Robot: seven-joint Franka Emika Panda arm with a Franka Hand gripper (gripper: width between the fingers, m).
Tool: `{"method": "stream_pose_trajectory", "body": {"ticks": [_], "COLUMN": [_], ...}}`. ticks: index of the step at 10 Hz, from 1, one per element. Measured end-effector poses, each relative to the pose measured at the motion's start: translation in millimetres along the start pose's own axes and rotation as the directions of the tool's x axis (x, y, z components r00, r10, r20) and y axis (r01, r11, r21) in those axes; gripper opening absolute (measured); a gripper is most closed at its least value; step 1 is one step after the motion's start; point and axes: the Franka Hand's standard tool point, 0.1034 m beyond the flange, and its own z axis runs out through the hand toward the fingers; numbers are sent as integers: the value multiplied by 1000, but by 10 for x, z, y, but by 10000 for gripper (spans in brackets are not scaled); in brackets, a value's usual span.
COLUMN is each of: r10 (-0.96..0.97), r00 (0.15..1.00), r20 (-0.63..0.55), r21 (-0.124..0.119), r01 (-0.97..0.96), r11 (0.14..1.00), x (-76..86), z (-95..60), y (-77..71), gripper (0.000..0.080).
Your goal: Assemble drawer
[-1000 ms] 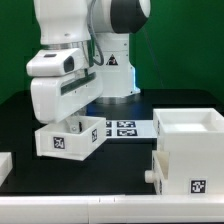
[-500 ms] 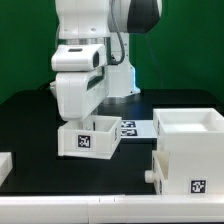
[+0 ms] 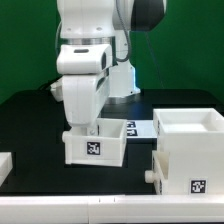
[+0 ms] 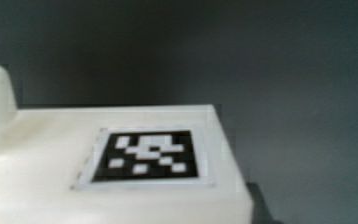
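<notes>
The drawer (image 3: 95,146) is a shallow white open-topped tray with a black-and-white tag on the face toward the camera. It hangs from my gripper (image 3: 89,124), which comes down from above and is shut on the drawer's wall. The fingertips are hidden by the wall. The drawer is level and low over the black table; I cannot tell whether it touches. The taller white casing (image 3: 186,148) stands a short gap away on the exterior view's right. In the wrist view the drawer's white face and its tag (image 4: 149,155) take up the lower left, and no fingers show.
The marker board (image 3: 137,127) lies flat behind the drawer, partly hidden by it. A small white block (image 3: 4,165) sits at the exterior view's left edge. The casing has a small knob (image 3: 152,175) on its left side and a tag on its front.
The arm has carried the drawer toward the exterior view's right, closer to the casing. The drawer has turned from skewed to square with the camera.
</notes>
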Motion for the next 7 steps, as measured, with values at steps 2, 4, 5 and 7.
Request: {"method": "stream_pose_trajectory", "body": {"ticks": [2,4,5,7], "r10": [-39,-35,-34,-84], "r00": [999,999,999,996], "r20": [-12,-13,-13,-5], "r21": [-5,-2,-1,-32], "r01": [39,35,34,83], "r11": [999,999,999,996], "x": [212,202,200,223], "z": [-75,-61,-58,-81], "y": [186,176,175,234], "gripper": [38,38,38,38]}}
